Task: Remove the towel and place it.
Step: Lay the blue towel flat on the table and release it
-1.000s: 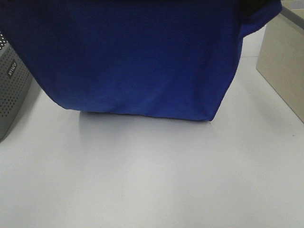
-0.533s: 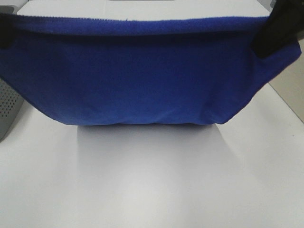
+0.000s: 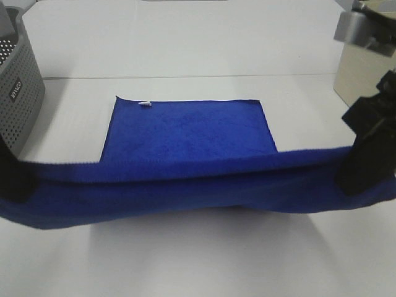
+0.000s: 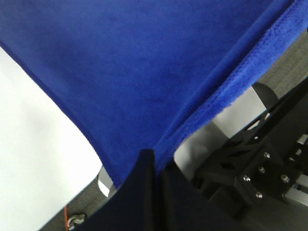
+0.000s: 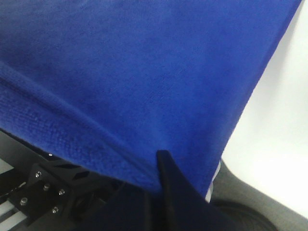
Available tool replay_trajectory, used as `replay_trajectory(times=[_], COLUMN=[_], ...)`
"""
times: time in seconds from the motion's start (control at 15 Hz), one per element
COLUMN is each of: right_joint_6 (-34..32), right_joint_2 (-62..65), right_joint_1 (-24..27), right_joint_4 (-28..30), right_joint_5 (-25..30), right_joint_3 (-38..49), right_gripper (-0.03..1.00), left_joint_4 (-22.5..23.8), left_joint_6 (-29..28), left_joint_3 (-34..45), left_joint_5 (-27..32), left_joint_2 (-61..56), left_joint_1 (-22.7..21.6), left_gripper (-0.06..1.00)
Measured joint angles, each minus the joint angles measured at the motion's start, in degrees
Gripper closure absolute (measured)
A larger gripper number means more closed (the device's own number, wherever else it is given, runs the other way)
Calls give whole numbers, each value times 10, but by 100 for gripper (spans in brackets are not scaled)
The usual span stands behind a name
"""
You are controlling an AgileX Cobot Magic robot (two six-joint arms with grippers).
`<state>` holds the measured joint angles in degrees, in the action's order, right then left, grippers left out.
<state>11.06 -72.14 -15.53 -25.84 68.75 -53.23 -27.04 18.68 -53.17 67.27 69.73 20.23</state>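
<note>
Both pincers hold the near edge of the royal-blue towel (image 3: pixel 185 133) raised above the white table (image 3: pixel 198 55). Its far part lies flat on the tabletop, with the small white tag (image 3: pixel 145 103) at the far edge. We see the left gripper (image 3: pixel 11 178) at the cloth's left end and the right gripper (image 3: pixel 366 164) at its right end, and the lifted edge sags a little between them. In each wrist view we find the dark fingers pressed together on a pinch of blue fabric, with no gap showing. A grey perforated basket (image 3: pixel 21 80) stands at the table's far left, apart from the towel. A beige box (image 3: pixel 365 74) sits at the far right, beyond the right arm.
</note>
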Motion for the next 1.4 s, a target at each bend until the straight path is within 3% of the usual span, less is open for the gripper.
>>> replay_trajectory(times=[0.53, 1.4], right_joint_6=[6, 82], right_joint_2=[-3, -219], right_joint_1=[1, 2], right_joint_4=[-37, -66], right_joint_5=[2, 2], right_joint_3=[136, 171], right_gripper=[95, 95], left_joint_4=[-97, -114], left_joint_6=[56, 89], left_joint_3=[186, 205], left_joint_5=[-10, -49], left_joint_2=[1, 231], left_joint_1=[-1, 9], left_gripper=[94, 94])
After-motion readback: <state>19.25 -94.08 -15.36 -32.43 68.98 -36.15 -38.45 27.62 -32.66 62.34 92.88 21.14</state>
